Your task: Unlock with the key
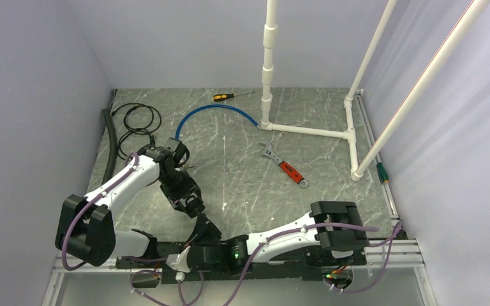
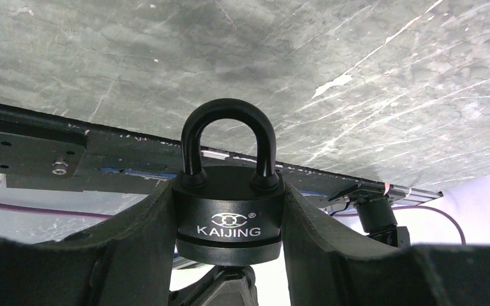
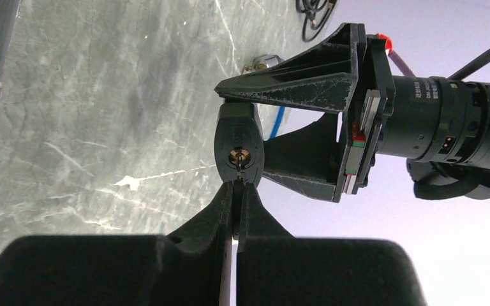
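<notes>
The right gripper (image 3: 237, 186), fingers pressed together on a thin key (image 3: 236, 177) at the keyhole (image 3: 237, 155) of the padlock (image 2: 228, 217) that the left gripper (image 2: 230, 191) clamped above the table (image 3: 102, 95), risked a slip, since turning off-axis could twist the key from that pinch.

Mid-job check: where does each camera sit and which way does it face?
Top: above and behind the bases, looking down on the table; left arm and right arm show.
Left wrist: looks past its own fingers at the clamped padlock, table beyond.
Right wrist: looks past its own shut fingers at the keyhole and left gripper.
Shared: both wrist views show the padlock, shackle side versus keyhole end.
</notes>
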Action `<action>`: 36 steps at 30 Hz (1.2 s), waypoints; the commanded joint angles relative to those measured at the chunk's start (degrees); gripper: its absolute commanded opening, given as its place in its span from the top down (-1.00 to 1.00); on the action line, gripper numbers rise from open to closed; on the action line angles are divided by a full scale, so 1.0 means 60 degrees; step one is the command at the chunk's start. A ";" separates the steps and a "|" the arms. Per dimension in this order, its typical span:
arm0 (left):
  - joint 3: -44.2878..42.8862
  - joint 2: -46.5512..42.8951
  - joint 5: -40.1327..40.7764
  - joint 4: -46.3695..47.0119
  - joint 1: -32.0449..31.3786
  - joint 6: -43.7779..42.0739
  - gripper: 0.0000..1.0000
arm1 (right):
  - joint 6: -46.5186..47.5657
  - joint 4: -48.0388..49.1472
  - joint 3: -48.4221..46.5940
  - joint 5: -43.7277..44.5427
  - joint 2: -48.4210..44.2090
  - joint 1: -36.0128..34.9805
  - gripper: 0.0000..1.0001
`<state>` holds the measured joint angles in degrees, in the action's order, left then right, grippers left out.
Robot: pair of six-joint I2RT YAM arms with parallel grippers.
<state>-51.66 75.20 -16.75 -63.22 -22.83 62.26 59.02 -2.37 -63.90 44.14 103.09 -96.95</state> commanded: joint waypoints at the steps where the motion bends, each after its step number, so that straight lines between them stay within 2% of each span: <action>1: -0.0121 -0.0507 -0.2742 -0.0688 -0.0194 0.0006 1.00 | 0.1021 0.2039 0.0280 -0.0557 0.0236 0.0079 1.00; 7: -0.0132 -0.0991 -0.2780 -0.0552 -0.0201 -0.0002 1.00 | 0.1685 0.2932 0.0646 -0.0530 0.0300 0.0223 1.00; 13: -0.0174 -0.1200 -0.2699 -0.0681 -0.0250 -0.0265 1.00 | 0.3071 0.5001 0.1466 -0.0429 0.0311 0.0487 1.00; 22: -0.0294 -0.1689 -0.2307 -0.0736 -0.0326 -0.0181 1.00 | 0.2975 0.5195 0.1399 -0.0367 0.0320 0.0601 1.00; 27: -0.0304 -0.1843 -0.2023 -0.0691 -0.0326 -0.0093 1.00 | 0.2895 0.5826 0.1428 0.0040 0.0492 0.0587 1.00; 28: -0.0341 -0.1809 -0.1957 -0.0752 -0.0326 -0.0101 1.00 | 0.2711 0.5626 0.1354 0.0116 0.0498 0.0587 0.87; 30: -0.0441 -0.1702 -0.1848 -0.0865 -0.0326 -0.0146 1.00 | 0.2239 0.5246 0.1302 0.0080 0.0388 0.0552 0.44; 31: -0.0498 -0.1643 -0.1781 -0.0924 -0.0326 -0.0161 1.00 | 0.2038 0.5180 0.1328 0.0051 0.0302 0.0544 0.03; 32: -0.0558 -0.1592 -0.1711 -0.0992 -0.0326 -0.0179 1.00 | 0.1912 0.5060 0.1333 0.0042 0.0224 0.0528 -0.62; 33: -0.0596 -0.1545 -0.1662 -0.1041 -0.0326 -0.0191 1.00 | 0.1816 0.4992 0.1333 0.0067 0.0176 0.0504 -0.94; 36: -0.0604 -0.1468 -0.1674 -0.0971 -0.0326 -0.0173 1.00 | 0.1813 0.5143 0.1515 0.0172 0.0009 0.0382 -0.99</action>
<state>-52.21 66.48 -20.29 -65.63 -24.23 60.75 72.66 26.26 -54.87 44.88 104.88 -94.83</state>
